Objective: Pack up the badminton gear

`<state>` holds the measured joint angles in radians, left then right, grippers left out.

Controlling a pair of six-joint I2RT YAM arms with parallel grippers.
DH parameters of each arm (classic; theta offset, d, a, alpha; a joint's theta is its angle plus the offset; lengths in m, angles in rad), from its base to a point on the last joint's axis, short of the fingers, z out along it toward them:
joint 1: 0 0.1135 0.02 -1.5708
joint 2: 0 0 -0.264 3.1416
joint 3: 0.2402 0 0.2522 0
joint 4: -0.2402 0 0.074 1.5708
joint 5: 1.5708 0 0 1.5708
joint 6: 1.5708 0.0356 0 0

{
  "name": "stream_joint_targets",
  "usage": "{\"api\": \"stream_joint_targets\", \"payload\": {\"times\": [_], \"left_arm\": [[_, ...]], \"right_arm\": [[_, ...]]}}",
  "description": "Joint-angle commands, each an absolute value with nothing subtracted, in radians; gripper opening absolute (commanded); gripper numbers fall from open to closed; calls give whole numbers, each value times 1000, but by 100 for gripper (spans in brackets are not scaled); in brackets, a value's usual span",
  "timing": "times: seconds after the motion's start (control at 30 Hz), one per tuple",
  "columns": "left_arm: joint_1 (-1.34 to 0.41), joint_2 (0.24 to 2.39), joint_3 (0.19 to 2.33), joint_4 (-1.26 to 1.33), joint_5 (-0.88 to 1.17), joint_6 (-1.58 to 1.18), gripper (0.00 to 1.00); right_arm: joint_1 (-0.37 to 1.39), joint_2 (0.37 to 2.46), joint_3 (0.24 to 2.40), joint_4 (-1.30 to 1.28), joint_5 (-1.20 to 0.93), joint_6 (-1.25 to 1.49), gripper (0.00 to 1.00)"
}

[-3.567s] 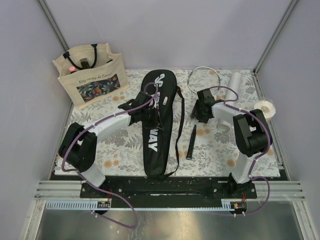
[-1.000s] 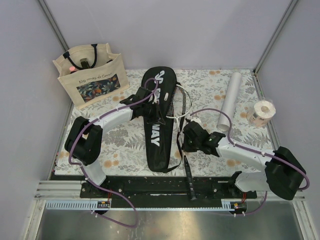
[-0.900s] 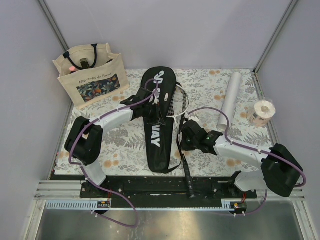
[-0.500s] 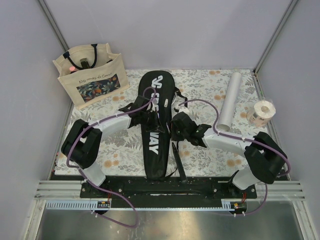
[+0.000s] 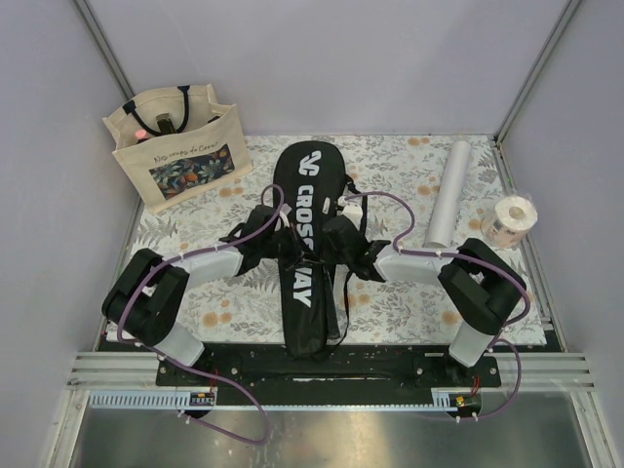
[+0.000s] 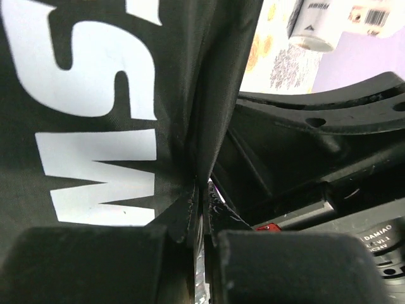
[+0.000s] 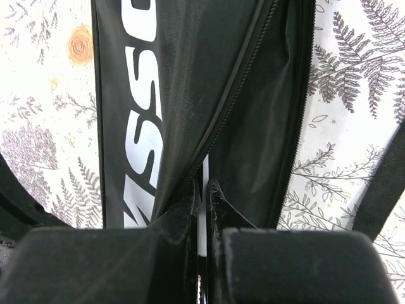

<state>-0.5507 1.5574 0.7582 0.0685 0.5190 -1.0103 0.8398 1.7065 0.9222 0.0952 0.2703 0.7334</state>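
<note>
Far left, beige tote bag point(image 5: 175, 146) stands at the back, untouched by either arm. Left end effector point(image 6: 201, 202) is clenched on the edge of the black cover point(image 5: 304, 195), which lies lengthwise mid-worktop point(image 5: 409, 302), and holds the mouth up. Right end effector point(image 7: 204, 190), just beside it across the cover, is clamped on a thin pale strip we take for a racket point(image 7: 204, 221) going in at the opening. Zip point(image 7: 232, 107) is open. White tube point(image 5: 446, 190) lies well apart to the right, not yet packed, with the tape roll point(image 5: 512, 219) beyond it. We judge the job about midway: racket nearly housed, zipping and the tube left. We cannot place the second racket. Overhead gives the layout but hides both grips; the wrist views show the pinches and the open zip, and the left one alone catches the tube's end
</note>
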Motion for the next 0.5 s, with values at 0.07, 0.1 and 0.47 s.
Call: {"api": "stream_joint_targets", "payload": {"times": [0.07,0.1,0.47], "left_arm": [[-558,1459,696,278,557,-1158,0],[-558,1451,687,287,551,-1164,0],[-560,1356,770,-141,293,-861,36]], "right_arm": [[845,1746,933,360,448,839,0],[845,1755,930,380,454,842,0],[845,1753,810,607,354,859,0]]}}
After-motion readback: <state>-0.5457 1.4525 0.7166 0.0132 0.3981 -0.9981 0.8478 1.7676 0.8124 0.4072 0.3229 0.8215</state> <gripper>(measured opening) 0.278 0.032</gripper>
